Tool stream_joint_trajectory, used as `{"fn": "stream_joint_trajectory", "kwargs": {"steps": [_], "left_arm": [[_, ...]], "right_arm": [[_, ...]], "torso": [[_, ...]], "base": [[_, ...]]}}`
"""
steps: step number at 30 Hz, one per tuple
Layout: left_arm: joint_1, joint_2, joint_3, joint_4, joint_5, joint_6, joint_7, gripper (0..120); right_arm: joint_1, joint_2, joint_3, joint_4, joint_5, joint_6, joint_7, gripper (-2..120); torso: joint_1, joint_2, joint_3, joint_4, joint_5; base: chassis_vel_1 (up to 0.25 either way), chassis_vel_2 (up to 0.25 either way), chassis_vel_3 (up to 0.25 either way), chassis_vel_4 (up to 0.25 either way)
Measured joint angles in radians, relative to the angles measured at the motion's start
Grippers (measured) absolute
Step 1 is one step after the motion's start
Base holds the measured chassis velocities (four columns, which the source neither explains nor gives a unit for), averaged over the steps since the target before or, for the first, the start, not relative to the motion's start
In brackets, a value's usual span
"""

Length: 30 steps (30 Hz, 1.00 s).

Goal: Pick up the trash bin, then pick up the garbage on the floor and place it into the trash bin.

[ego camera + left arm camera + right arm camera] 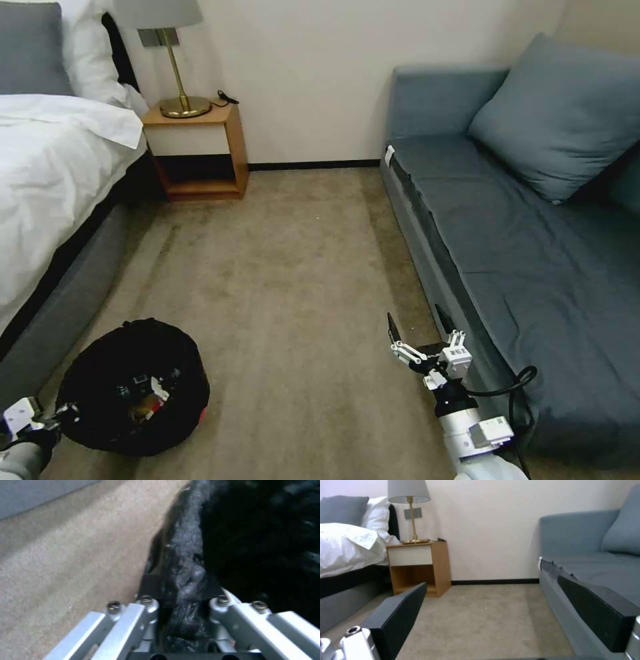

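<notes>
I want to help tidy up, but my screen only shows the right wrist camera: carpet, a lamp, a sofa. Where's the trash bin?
Observer: The trash bin is low on the robot's left, next to the bed.
Operator: Is anything holding it?
Observer: Yes, the left end effector is clamped on its bag-covered rim.
Operator: Is there stuff inside?
Observer: Some litter, with red and white bits, lies at the bottom.
</notes>
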Motion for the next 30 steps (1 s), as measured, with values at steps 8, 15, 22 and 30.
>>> {"fn": "stream_joint_trajectory", "kwargs": {"steps": [8,15,22,30], "left_arm": [[0.020,-0.008,-0.026,-0.040,0.026,-0.005,0.000,47],[0.061,-0.026,-0.055,-0.116,0.135,-0.058,0.012,75],[0.096,-0.043,-0.047,-0.218,0.169,-0.213,0.055,97],[0.124,-0.122,0.112,-0.349,0.365,-0.487,0.131,100]], "right_arm": [[0.001,0.000,-0.001,-0.001,0.000,-0.001,0.000,100],[0.001,0.000,-0.001,-0.001,0.001,-0.001,0.001,100],[0.001,0.000,-0.002,-0.001,0.001,-0.002,0.001,100],[0.002,0.000,-0.002,-0.001,0.001,-0.002,0.001,100]], "torso": [[0.000,0.000,0.000,0.0001,0.0007],[0.000,0.000,0.000,0.0003,0.0008],[0.000,0.000,0.000,0.0002,0.0014],[0.000,0.000,0.000,0.0001,0.0010]], "base": [[0.000,0.000,0.000,0.000],[0.000,0.000,0.000,0.000],[0.000,0.000,0.000,0.000],[0.000,0.000,0.000,0.000]]}}
